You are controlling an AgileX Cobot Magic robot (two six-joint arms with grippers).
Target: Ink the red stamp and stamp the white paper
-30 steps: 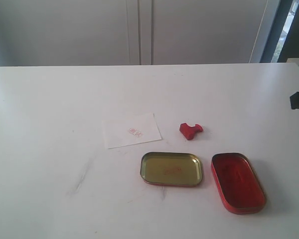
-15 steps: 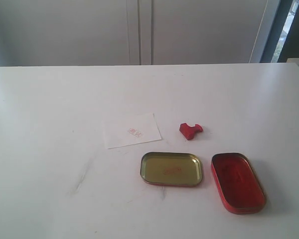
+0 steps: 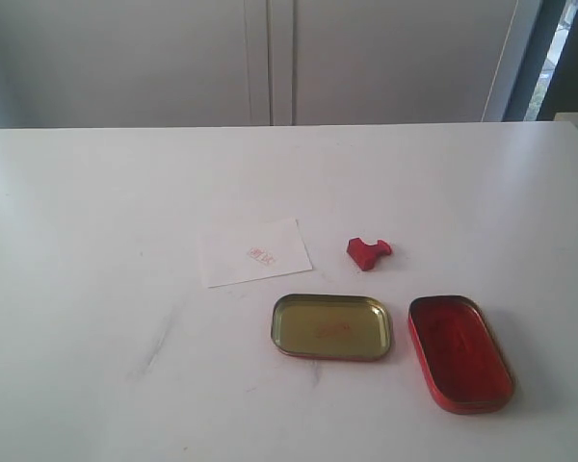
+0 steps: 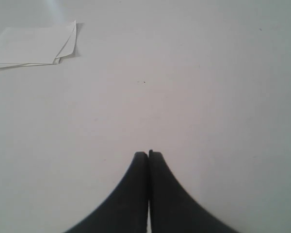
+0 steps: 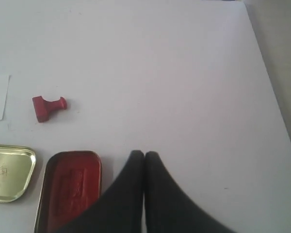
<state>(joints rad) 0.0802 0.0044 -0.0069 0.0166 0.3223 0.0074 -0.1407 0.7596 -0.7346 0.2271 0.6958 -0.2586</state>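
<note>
One small red knob-handled plastic stamp [image 3: 368, 252] lies on its side, well apart from the right pincer [image 5: 144, 154], near the thin white rectangular paper [image 3: 255, 252], which carries a red imprint, so stamping looks done. Judged best now: hold both pincers clear of the sheet so nothing smears; the oblong red tin half [image 5: 68, 189] sits nearest the right fingers. Right pincer and left pincer [image 4: 148, 155] are both clenched tight, empty, touching nothing.

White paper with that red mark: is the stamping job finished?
It looks done: the white paper bears a red imprint, and the red stamp lies tipped over near it. Nothing is in hand; the left hand and right hand are shut and empty. Only the open ink tin might need closing.
</note>
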